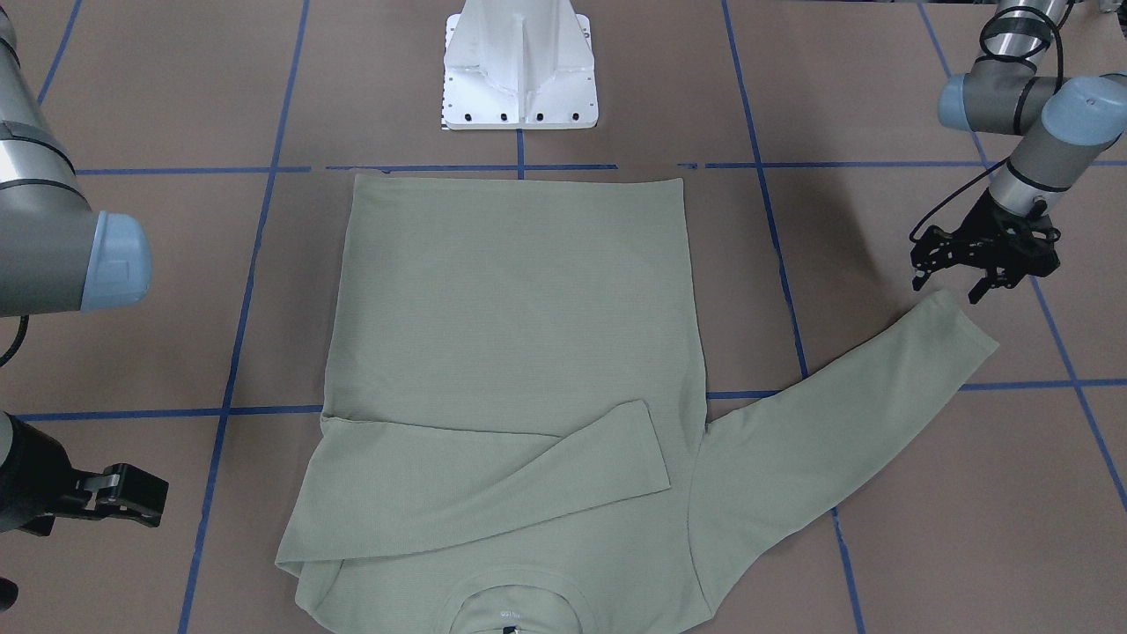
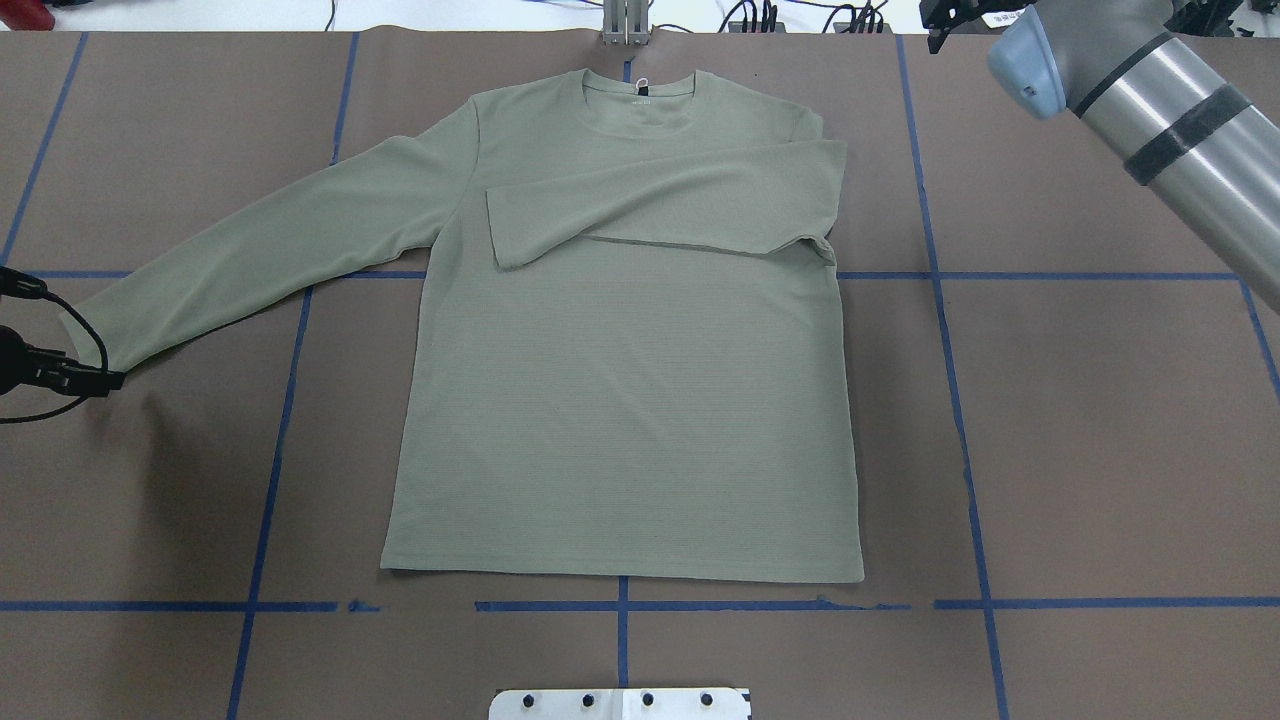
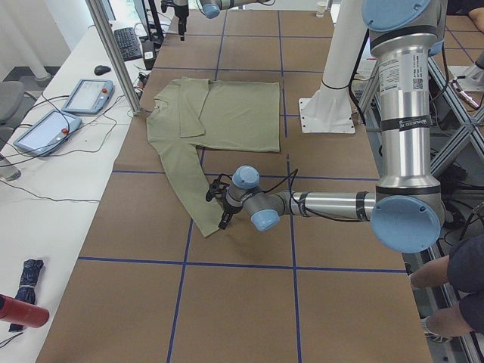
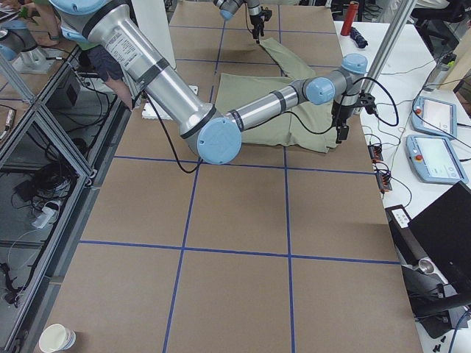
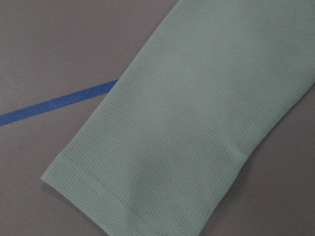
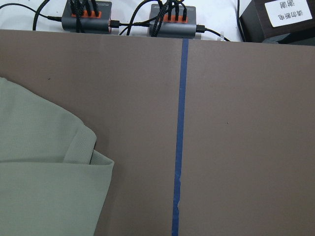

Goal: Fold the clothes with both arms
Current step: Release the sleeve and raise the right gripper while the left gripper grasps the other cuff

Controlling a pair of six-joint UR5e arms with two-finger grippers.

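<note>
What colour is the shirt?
The shirt is plain pale sage green, clearest in the overhead view.

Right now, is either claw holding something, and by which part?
Nothing is held. The left gripper hovers open by the loose sleeve's cuff; the right gripper is off the shirt.

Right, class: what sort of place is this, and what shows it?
Probably a robotics lab: two robot arms at a table gridded with blue tape, with teach pendants beside it.

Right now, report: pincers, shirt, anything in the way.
Left pincer open, empty, by outstretched sleeve cuff. Right pincer off shirt, open, empty. Shirt flat, other sleeve folded across chest. Nothing on it.
</note>
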